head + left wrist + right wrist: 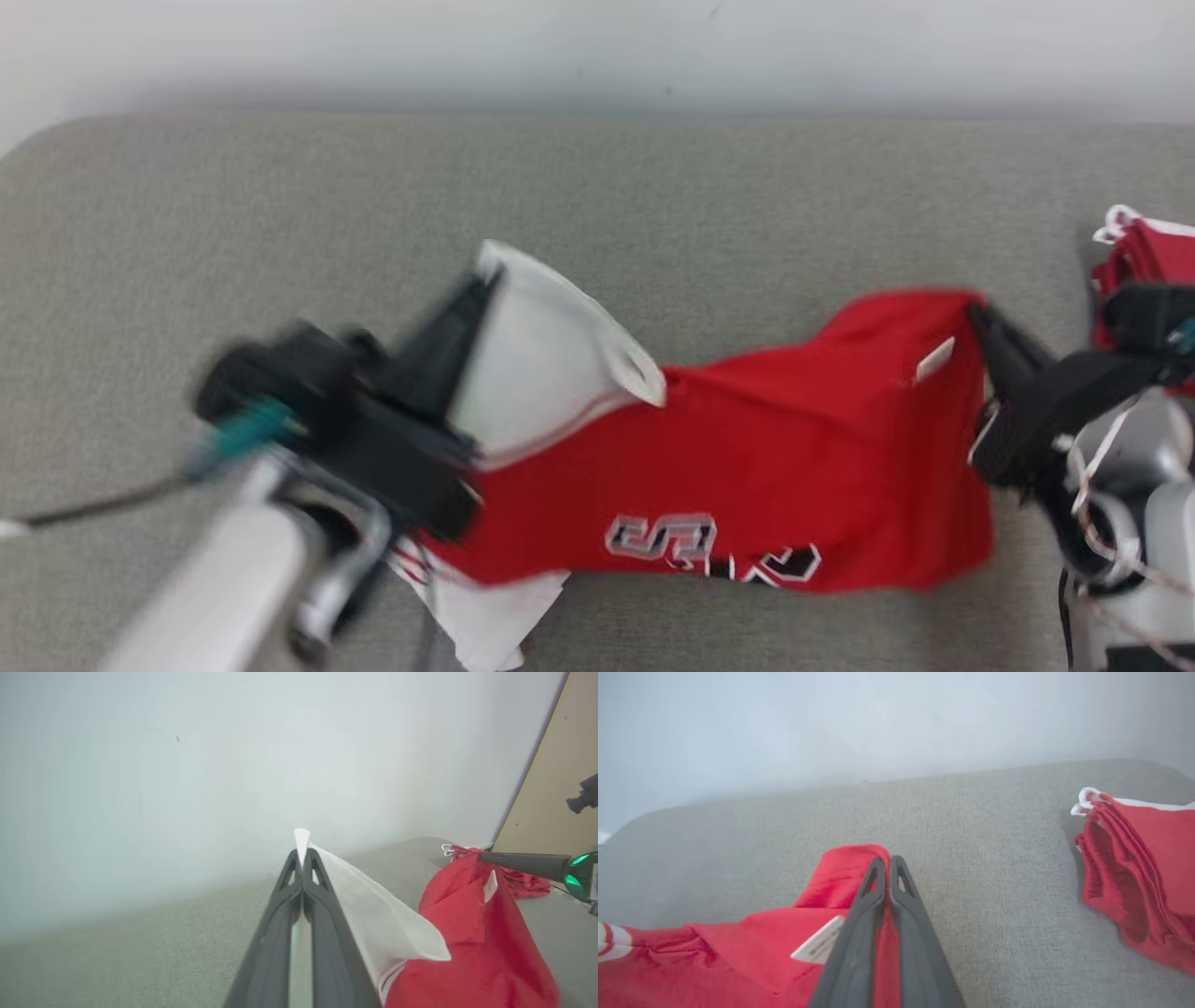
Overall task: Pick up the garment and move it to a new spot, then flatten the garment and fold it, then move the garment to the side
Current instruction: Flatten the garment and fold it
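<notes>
a: whereabouts of the garment [747,448]?
b: strung out between both grippers over the middle of the grey padded surface [653,177] — red body sagging in between, black "23" [709,546] along the near, lower edge. hard to say whether touching the surface there.
a: left gripper [487,278]?
b: closed tight on the white sleeve [551,359], fingers pressed together, with a sliver of white cloth poking out past the tips in the left wrist view. sleeve lifted, fanning down to the striped trim and the red.
a: and the right gripper [976,313]?
b: pinched together too, on the red edge at the opposite end, just beside the small white label [934,359]. red cloth sandwiched between the two dark fingers in the right wrist view, with a fold bunched up at the tips.
a: anything else around?
b: another red cloth [1144,252] with white loops, heaped at the robot's right end of the surface — apart from the held one. pale wall [597,47] behind. head view rather blurred, especially around the left arm.
</notes>
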`<state>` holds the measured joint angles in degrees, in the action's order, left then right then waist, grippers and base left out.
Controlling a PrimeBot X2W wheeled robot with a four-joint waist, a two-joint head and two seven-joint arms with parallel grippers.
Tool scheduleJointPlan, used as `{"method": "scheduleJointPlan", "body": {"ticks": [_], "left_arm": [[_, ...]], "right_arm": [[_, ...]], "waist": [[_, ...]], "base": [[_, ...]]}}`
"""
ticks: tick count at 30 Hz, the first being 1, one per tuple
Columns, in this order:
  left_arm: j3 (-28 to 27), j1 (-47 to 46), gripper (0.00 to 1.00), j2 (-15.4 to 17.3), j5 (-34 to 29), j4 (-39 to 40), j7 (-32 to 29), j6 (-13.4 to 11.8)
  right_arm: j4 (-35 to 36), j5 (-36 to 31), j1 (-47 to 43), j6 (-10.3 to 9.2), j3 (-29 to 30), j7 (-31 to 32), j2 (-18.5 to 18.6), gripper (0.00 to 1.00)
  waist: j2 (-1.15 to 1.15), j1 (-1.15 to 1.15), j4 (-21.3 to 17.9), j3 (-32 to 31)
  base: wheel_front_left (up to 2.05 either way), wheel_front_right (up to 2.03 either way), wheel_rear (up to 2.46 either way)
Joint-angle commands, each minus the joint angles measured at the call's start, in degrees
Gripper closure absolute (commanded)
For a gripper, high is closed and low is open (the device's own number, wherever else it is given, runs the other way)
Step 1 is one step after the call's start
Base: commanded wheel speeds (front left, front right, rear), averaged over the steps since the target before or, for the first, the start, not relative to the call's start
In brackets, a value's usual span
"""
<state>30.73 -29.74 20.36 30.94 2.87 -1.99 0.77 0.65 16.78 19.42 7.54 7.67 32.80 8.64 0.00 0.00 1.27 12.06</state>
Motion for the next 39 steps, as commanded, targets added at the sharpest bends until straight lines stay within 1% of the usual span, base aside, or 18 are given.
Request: {"method": "scheduleJointPlan", "body": {"ticks": [1, 5, 7, 9, 12, 15, 16, 19, 22, 26, 29, 32, 35, 39], "left_arm": [[-2.41, -2.5, 1.0, 2.15, 1.02, 0.44, 0.59, 1.14], [-7.67, -8.89, 1.0, 5.48, 4.85, 0.65, -0.37, 3.37], [-10.21, -12.48, 1.0, 7.0, 6.29, 0.79, -0.58, 3.7], [-12.13, -15.52, 1.0, 8.08, 6.83, 0.51, -0.99, 3.96], [-13.75, -20.28, 1.0, 8.86, 8.04, 0.39, -1.84, 4.24], [-15.05, -24.57, 1.0, 8.42, 9.6, 0.33, -2.16, 4.42], [-15.05, -24.57, 1.0, 8.42, 9.6, 0.33, -2.16, 4.42], [-16.11, -29.06, 1.0, 8.23, 9.99, -0.25, -2.82, 3.91], [-15.97, -33.24, 1.0, 7.89, 10.41, -1.59, -4.45, 3.86], [-14.19, -38.87, 1.0, 8.58, 8.88, -3.86, -8.46, 3.75], [-13.53, -43.62, 1.0, 9.06, 6.1, -6.31, -8.87, 2.8], [-12.59, -47.26, 1.0, 8.73, 2.41, -9.79, -6.5, 2.33], [-12.03, -52.19, 1.0, 8.28, -1.51, -12.78, -2.49, 1.6], [-14.05, -59.49, 1.0, 5.56, -3.32, -15.64, 5.14, -0.43]], "right_arm": [[-0.16, 1.69, 2.89, -0.12, 0.12, -1.41, -0.12, 1.0], [-2.24, 4.92, 9.88, -0.12, 0.89, -4.65, -0.45, 1.0], [-3.27, 6.17, 14.0, -0.12, 1.51, -6.59, -1.07, 1.0], [-4.48, 5.45, 17.55, -0.12, 1.88, -8.22, -1.04, 1.0], [-5.68, 4.83, 22.51, -0.12, 2.73, -10.57, -1.08, 1.0], [-6.56, 4.65, 26.7, -0.12, 3.11, -12.43, -0.59, 1.0], [-6.56, 4.65, 26.7, -0.12, 3.11, -12.43, -0.59, 1.0], [-6.8, 4.69, 30.68, -0.12, 3.4, -13.62, -0.7, 1.0], [-8.1, 4.64, 34.1, -0.12, 2.47, -13.74, -0.55, 1.0], [-10.12, 5.25, 39.13, -0.12, -0.07, -12.57, -1.05, 1.0], [-12.59, 4.84, 43.39, -0.12, -1.85, -12.86, -1.3, 1.0], [-16.5, 2.95, 47.96, -0.12, -3.89, -15.77, -1.48, 1.0], [-20.59, 0.65, 53.45, -0.12, -4.33, -21.93, -2.03, 1.0], [-25.7, -2.67, 60.54, -0.12, -2.65, -31.05, -2.08, 1.0]], "waist": [[0.0, 0.0, -2.01, -2.19], [0.0, 0.0, -4.04, -4.04], [0.0, 0.0, -5.18, -4.47], [0.0, 0.0, -6.1, -4.54], [0.0, 0.0, -6.93, -4.02], [0.0, 0.0, -7.59, -2.58], [0.0, 0.0, -7.59, -2.58], [0.0, 0.0, -8.3, 0.29], [0.0, 0.0, -8.97, 4.29], [0.0, 0.0, -9.64, 11.27], [0.0, 0.0, -10.26, 16.55], [0.0, 0.0, -10.83, 20.2], [0.0, 0.0, -11.26, 22.02], [0.0, 0.0, -11.1, 22.12]], "base": [[0.0, 0.0, 0.0], [0.0, 0.0, 0.0], [0.0, 0.0, 0.0], [0.0, 0.0, 0.0], [0.0, 0.0, 0.0], [0.0, 0.0, 0.0], [0.0, 0.0, 0.0], [0.0, 0.0, 0.0], [0.0, 0.0, 0.0], [0.0, 0.0, 0.0], [0.0, 0.0, 0.0], [0.0, 0.0, 0.0], [0.0, 0.0, 0.0], [0.0, 0.0, 0.0]]}}
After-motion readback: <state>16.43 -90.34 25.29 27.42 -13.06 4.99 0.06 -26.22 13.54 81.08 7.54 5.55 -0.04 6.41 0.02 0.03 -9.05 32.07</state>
